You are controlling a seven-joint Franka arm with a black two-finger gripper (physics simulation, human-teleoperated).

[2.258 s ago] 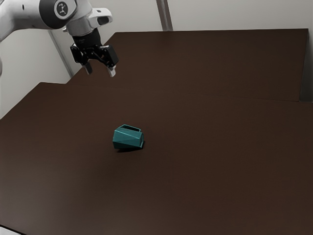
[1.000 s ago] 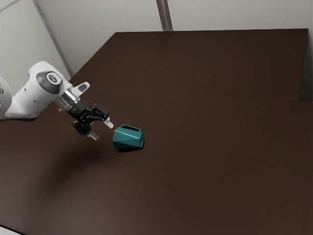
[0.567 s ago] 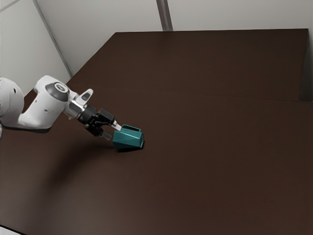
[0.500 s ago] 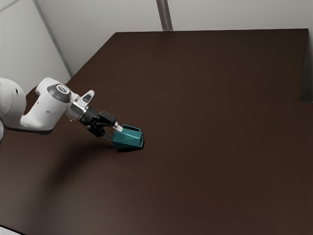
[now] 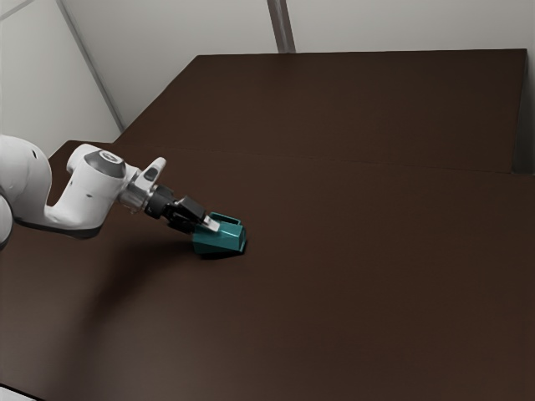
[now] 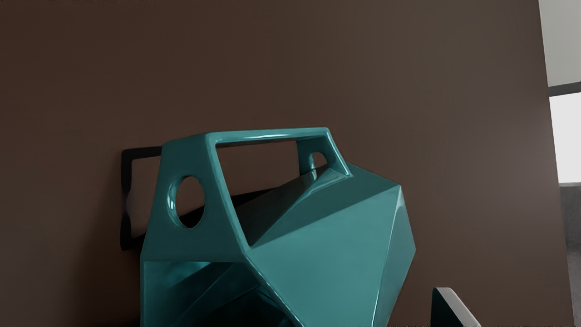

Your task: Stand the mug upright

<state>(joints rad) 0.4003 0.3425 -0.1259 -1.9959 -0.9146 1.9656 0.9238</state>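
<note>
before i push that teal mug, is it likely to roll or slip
The teal mug lies on its side, and its flat facets should make it slide or rock rather than roll freely. Its glossy surface may be slippery to grip. The sharp-edged walls look stiff, so it probably won't give when squeezed.

gripper point(image 5: 210, 225), once well apart from the teal mug point(image 5: 221, 241), now right at it
</note>
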